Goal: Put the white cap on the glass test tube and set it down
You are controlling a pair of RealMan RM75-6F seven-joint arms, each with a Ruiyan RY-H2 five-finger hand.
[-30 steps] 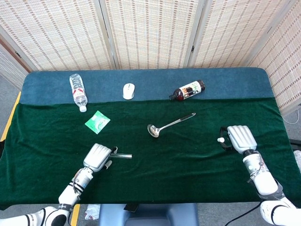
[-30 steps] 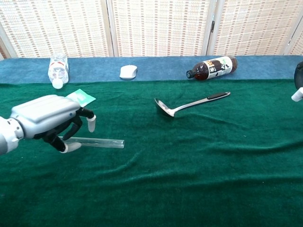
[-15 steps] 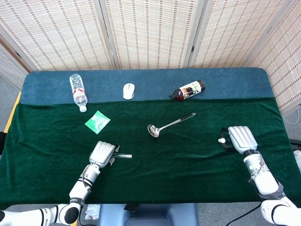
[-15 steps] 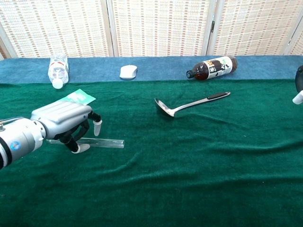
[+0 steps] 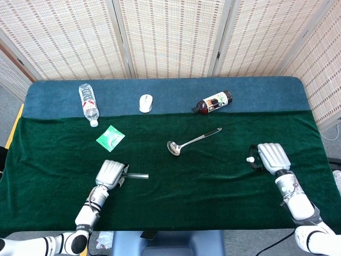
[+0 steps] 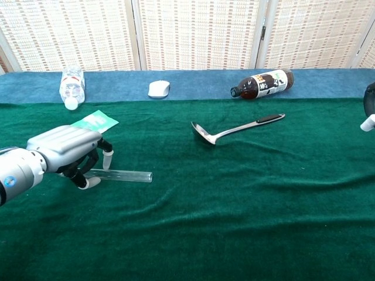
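While you compare with half a second ago, read these lines:

Change: your left hand sits a little further to the left and lower over the tube than before; the glass test tube has slid only slightly, and your right hand has barely moved.

Left hand: it arches over the left end of the tube, palm down. Its fingers curl downward and stand apart, tips at the green cloth on either side of the glass. You can see them around the tube, but whether they press it cannot be told; the tube looks to be lying on the cloth.

Test tube: it lies flat on the green cloth at the near left of the table, running left to right, its right end sticking out clear of your fingers.

White cap: it shows at the fingertips of your right hand, at the right side of the table, well apart from the tube. In the chest view only the cap and a dark bit of the hand show at the right edge.

Right hand: its fingers are drawn together on the cap, back of the hand up.

Writing: the dark bottle at the back carries a label, too small to read. The clear water bottle has a label band, also unreadable. The green packet shows white marks, not legible.

Others: a white mouse lies on the blue strip; a metal ladle lies mid-table.
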